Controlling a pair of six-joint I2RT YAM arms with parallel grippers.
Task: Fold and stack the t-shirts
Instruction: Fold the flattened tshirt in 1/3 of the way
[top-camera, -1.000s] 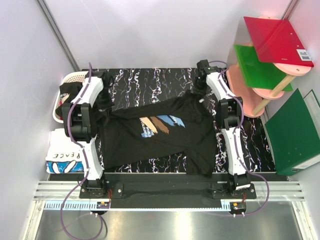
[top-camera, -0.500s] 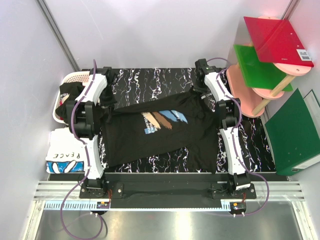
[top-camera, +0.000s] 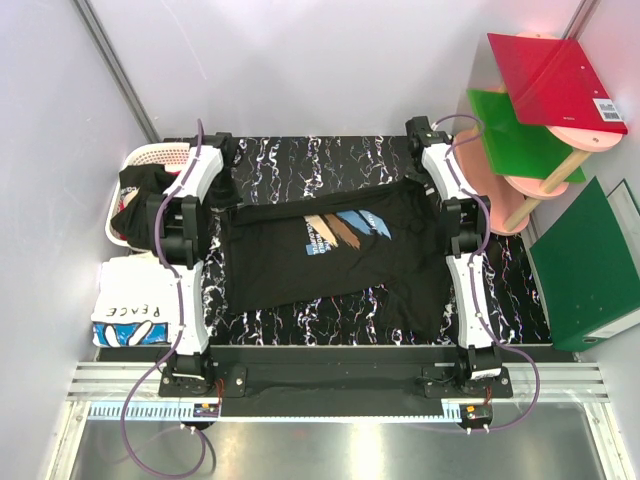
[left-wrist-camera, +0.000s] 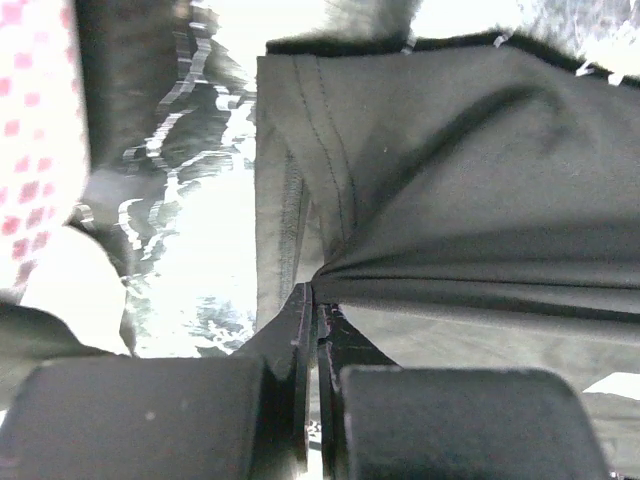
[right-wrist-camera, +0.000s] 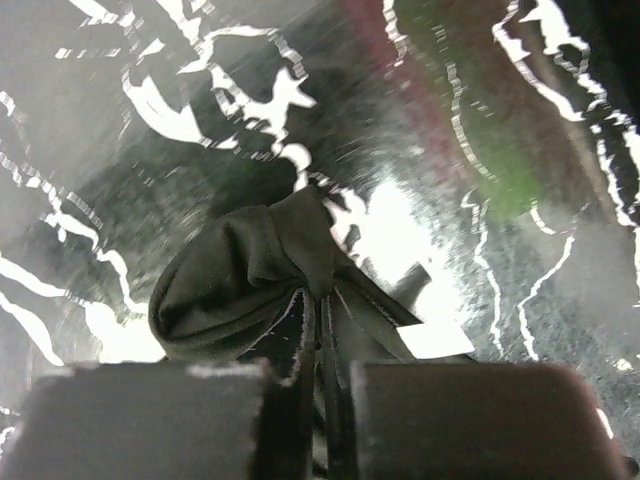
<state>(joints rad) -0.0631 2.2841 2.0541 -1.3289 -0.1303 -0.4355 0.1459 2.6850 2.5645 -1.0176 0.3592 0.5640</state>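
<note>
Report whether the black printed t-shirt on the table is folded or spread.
Spread. The black t-shirt lies open on the table, print up, its far edge pinched by the left claw and right claw.

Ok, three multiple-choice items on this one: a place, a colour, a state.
1. Where is the white folded cloth shirt lettered "PEACE"? A at far right; B left of the left arm; C between the arms.
2. The black cloth t-shirt has a chest print in: A red, green; B blue, white, tan; C yellow.
3. The left fingers are: A open; B shut, empty; C shut on the black t-shirt.
B, it lies outside that arm; B, the stripes show those colours; C, cloth bunches between them.
</note>
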